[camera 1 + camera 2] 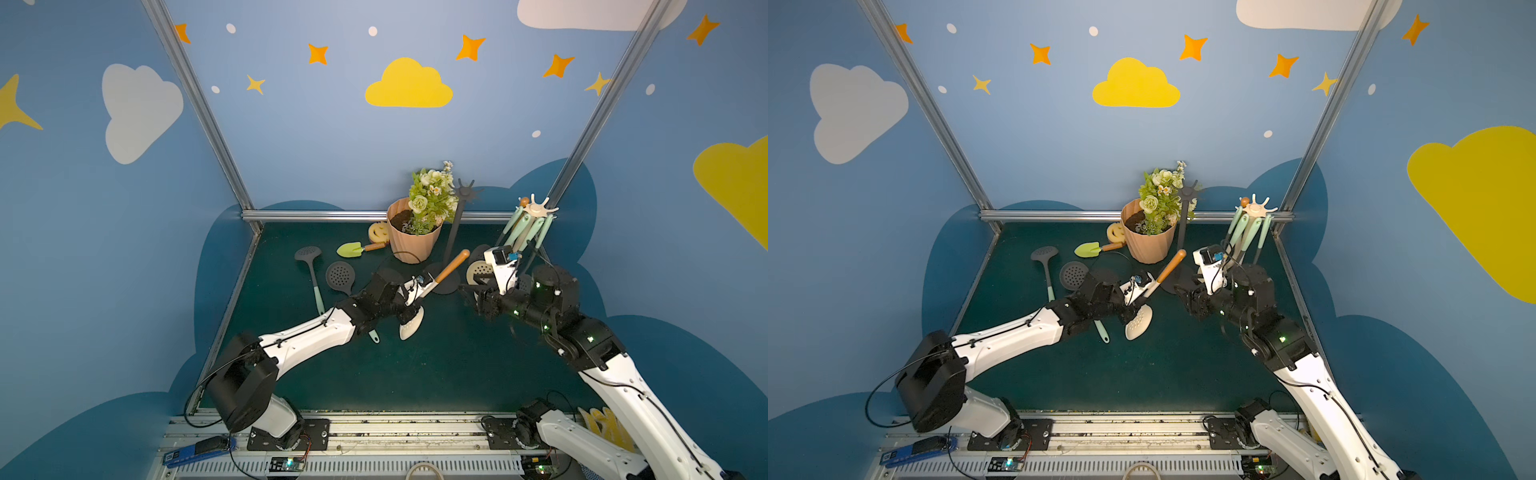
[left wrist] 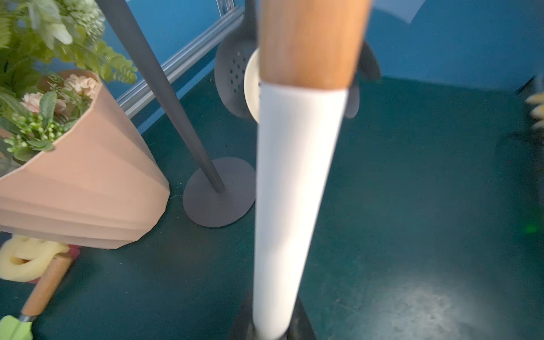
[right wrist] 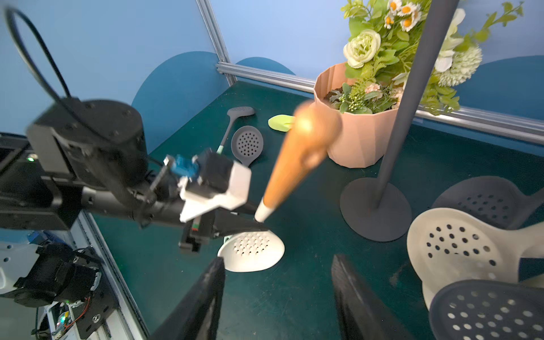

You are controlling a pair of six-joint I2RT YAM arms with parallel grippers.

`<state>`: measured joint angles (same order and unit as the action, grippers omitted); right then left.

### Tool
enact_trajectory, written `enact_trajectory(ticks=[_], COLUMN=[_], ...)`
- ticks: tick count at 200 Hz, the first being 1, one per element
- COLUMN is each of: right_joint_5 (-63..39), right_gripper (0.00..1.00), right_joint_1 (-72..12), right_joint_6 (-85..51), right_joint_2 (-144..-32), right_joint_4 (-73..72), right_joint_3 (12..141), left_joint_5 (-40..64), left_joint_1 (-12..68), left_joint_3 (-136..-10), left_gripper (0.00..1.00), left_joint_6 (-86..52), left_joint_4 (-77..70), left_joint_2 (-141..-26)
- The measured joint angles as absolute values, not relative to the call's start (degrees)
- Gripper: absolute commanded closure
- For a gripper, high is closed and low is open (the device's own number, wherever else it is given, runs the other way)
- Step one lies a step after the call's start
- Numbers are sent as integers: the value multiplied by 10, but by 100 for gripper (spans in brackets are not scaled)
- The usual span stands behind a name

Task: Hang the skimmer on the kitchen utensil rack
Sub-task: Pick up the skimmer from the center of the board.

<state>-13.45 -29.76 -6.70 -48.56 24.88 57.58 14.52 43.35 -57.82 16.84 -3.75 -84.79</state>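
A white skimmer [image 1: 411, 326] with a wooden handle [image 1: 451, 266] is held off the green table, head low and handle slanting up toward the back. My left gripper [image 1: 417, 291] is shut on its white neck, which in the left wrist view fills the middle as the skimmer [image 2: 294, 176]. Just behind it stands a dark grey utensil rack [image 1: 455, 232] with bare hooks. Further right, a cream utensil rack [image 1: 536, 210] carries several hanging utensils. My right gripper [image 3: 276, 273] is open and holds nothing, a short way right of the skimmer [image 3: 250, 250].
A peach flower pot [image 1: 413, 239] stands at the back, with a green trowel [image 1: 353, 249] and a yellow sponge [image 1: 378, 232] beside it. Two dark skimmers [image 1: 308, 254] [image 1: 340, 275] lie on the table at the left. Hanging skimmer heads [image 3: 453, 244] sit close to my right gripper.
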Motion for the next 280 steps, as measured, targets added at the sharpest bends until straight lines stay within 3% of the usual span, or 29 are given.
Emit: enact_trajectory(ticks=[50, 149, 167, 190, 223, 252, 280], right_joint_5=[-189, -253, -271, -293, -320, -319, -304], right_gripper=[42, 47, 53, 73, 92, 100, 100], right_joint_1=[-300, -341, -341, -341, -344, -345, -345], right_joint_6=[-106, -116, -117, -129, -149, -161, -165], right_joint_2=[-488, -590, -599, -609, -619, -626, -631], right_joint_4=[119, -44, -65, -96, -124, -130, -133], right_joint_3=[490, 486, 486, 486, 488, 489, 489], left_joint_5=[272, 425, 441, 454, 452, 447, 445], left_joint_1=[401, 387, 386, 384, 382, 382, 382], left_joint_3=[-579, -580, -580, -585, -589, -591, -596], left_gripper=[83, 82, 82, 82, 76, 70, 54], left_joint_6=[66, -10, -19, -27, -37, -50, -62], left_joint_4=[-22, -10, -11, -12, -24, -37, -41], left_joint_2=[-792, -785, -785, -785, -785, -785, -786])
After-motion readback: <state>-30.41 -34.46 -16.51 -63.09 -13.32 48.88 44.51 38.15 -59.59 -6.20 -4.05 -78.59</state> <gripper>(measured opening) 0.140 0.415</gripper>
